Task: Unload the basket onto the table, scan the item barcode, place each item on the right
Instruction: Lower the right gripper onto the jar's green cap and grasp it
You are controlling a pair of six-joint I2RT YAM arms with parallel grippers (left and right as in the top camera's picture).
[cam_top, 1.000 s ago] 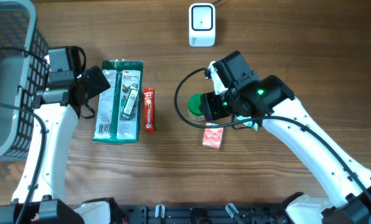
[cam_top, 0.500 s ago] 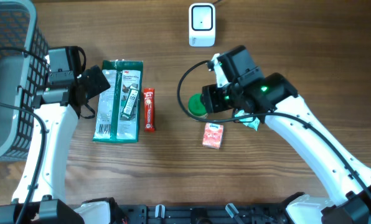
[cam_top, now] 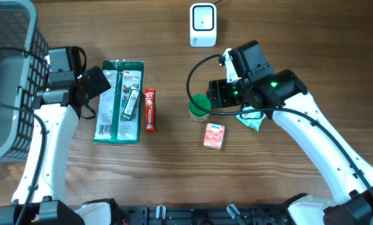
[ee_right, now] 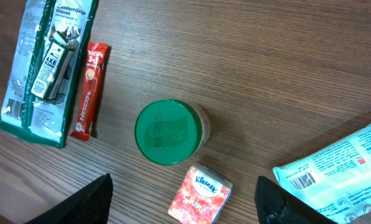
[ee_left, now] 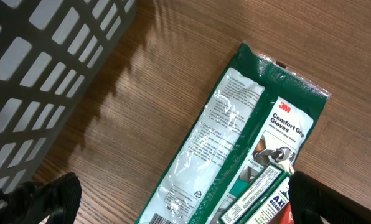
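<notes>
green-lidded jar (ee_right: 168, 132) stands upright and free on the desk (cam_top: 311, 37), on the robot's side of the scanner (cam_top: 203, 25), barcode not presented; right pincer (ee_right: 184, 186) open above it, probably set to grasp; left pincer (ee_left: 185, 196) open, idle, far left of the scanner.

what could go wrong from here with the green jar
The red tissue pack lies close beside the green-lidded round jar; a finger of the open right gripper coming down could hit it. Only the jar's lid shows, no barcode, so it may reach the white scanner facing the wrong way.
</notes>
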